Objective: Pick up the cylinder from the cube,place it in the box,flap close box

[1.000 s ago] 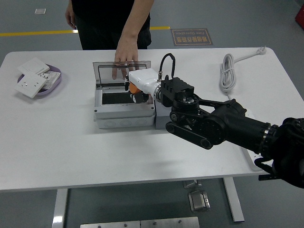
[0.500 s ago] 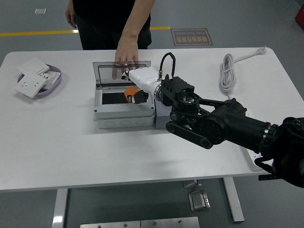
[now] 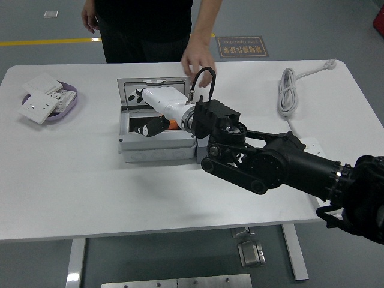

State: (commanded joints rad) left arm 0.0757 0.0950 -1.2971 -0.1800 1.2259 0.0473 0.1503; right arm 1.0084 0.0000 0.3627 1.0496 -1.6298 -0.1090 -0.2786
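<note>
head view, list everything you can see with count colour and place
box: 1, grey, table centre-left, lid open at the far side
cylinder: 1, orange, inside the box, mostly hidden by the hand
socket plates: 3, white, on a purple tray, far left
cable: 1, white, coiled, far right
table: 1, white
person's hand: 1, raised above the table's far edge
right hand: 1, white and black, over the open box, fingers spread

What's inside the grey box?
Inside the grey box there is a dark floor and a bit of orange cylinder, mostly hidden by the robot's right hand reaching in.
</note>
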